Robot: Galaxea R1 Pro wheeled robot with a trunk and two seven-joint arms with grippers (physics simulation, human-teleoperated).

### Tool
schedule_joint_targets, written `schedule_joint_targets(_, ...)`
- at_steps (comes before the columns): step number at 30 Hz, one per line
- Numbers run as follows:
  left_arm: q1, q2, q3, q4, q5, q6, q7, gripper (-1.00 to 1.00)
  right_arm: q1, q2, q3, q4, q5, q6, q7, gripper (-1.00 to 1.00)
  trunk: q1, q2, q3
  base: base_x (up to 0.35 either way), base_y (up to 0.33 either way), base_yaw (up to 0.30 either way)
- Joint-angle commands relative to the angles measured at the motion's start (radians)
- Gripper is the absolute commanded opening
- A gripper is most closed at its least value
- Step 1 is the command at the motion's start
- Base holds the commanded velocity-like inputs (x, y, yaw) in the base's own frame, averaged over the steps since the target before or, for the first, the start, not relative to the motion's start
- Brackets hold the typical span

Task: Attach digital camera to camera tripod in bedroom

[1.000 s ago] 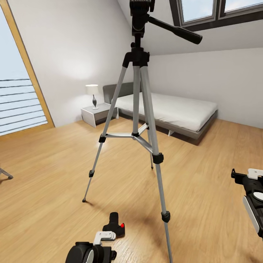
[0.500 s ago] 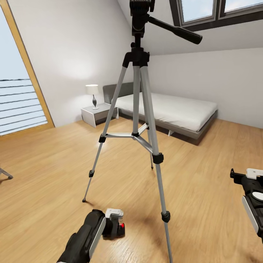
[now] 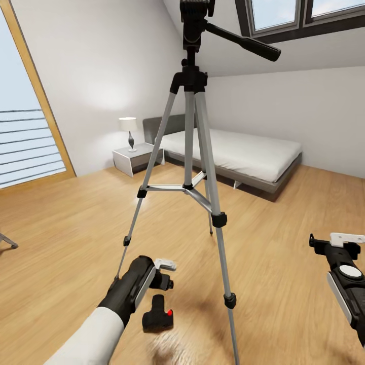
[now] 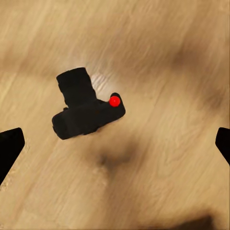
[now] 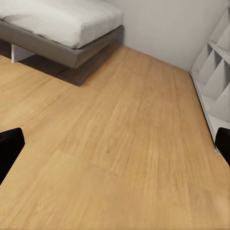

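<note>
The digital camera point(image 3: 157, 318) lies on the wood floor, black with a red button; in the left wrist view the camera point(image 4: 86, 111) sits on the floor between and beyond the fingertips. My left gripper point(image 3: 166, 274) hovers just above and past it, open, holding nothing. The camera tripod point(image 3: 195, 132) stands in front of me on its silver legs, with its black pan head point(image 3: 195, 20) at the top edge and the handle point(image 3: 243, 43) pointing right. My right gripper point(image 3: 332, 242) is open and empty at the right edge, well away from both.
A low grey bed point(image 3: 238, 152) with a white mattress stands behind the tripod, beside a nightstand point(image 3: 133, 158) with a lamp point(image 3: 128, 126). A thin grey metal leg point(image 3: 7, 241) pokes in at the left. White shelving point(image 5: 215, 72) lines the wall right of the bed point(image 5: 62, 24).
My left arm has reached forward over the camera, so the gripper now hangs beyond it. The camera has stayed on the floor. The right gripper has drifted slightly left.
</note>
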Motion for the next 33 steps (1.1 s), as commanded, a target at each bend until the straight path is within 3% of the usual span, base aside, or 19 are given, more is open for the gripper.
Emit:
schedule_joint_targets(1, -0.01, 0.0, -0.015, 0.006, -0.001, 0.005, -0.003, 1.0, 0.0, 0.0, 0.003, -0.002, -0.002, 0.006, -0.004, 1.0, 0.0, 0.0, -0.001, 0.0, 0.0, 0.0)
schedule_joint_targets(5, -0.03, 0.016, -0.101, 0.023, -0.002, 0.005, -0.008, 1.0, 0.0, 0.0, 0.006, -0.002, -0.002, 0.007, -0.004, 1.0, 0.0, 0.0, -0.001, 0.0, 0.0, 0.0)
schedule_joint_targets(9, -0.039, 0.044, -0.223, 0.029, -0.002, 0.007, -0.025, 1.0, 0.0, 0.0, 0.008, -0.002, -0.002, 0.006, -0.004, 1.0, 0.0, 0.0, -0.001, 0.0, 0.0, 0.0)
schedule_joint_targets(12, -0.042, 0.072, -0.311, 0.031, -0.001, 0.008, -0.06, 1.0, 0.0, 0.0, 0.008, -0.002, -0.002, 0.006, -0.004, 1.0, 0.0, 0.0, -0.001, 0.0, 0.0, 0.0)
schedule_joint_targets(15, -0.043, 0.098, -0.371, 0.032, -0.001, 0.006, -0.12, 1.0, 0.0, 0.0, 0.008, -0.002, -0.002, 0.006, -0.004, 1.0, 0.0, 0.0, -0.001, 0.0, 0.0, 0.0)
schedule_joint_targets(21, -0.044, 0.15, -0.419, 0.017, -0.001, -0.02, -0.261, 1.0, 0.0, 0.0, 0.009, -0.002, -0.002, 0.006, -0.004, 1.0, 0.0, 0.0, -0.001, 0.0, 0.0, 0.0)
schedule_joint_targets(26, -0.045, 0.204, -0.431, -0.017, -0.001, -0.086, -0.358, 1.0, 0.0, 0.0, 0.009, -0.002, -0.002, 0.005, -0.004, 1.0, 0.0, 0.0, -0.001, 0.0, 0.0, 0.0)
schedule_joint_targets(27, -0.045, 0.224, -0.433, -0.025, -0.001, -0.111, -0.401, 1.0, 0.0, 0.0, 0.009, -0.002, -0.002, 0.005, -0.004, 1.0, 0.0, 0.0, -0.001, 0.0, 0.0, 0.0)
schedule_joint_targets(33, -0.045, 0.26, -0.435, -0.036, -0.001, -0.15, -0.527, 1.0, 0.0, 0.0, 0.009, -0.002, -0.002, 0.005, -0.004, 1.0, 0.0, 0.0, -0.001, 0.0, 0.0, 0.0)
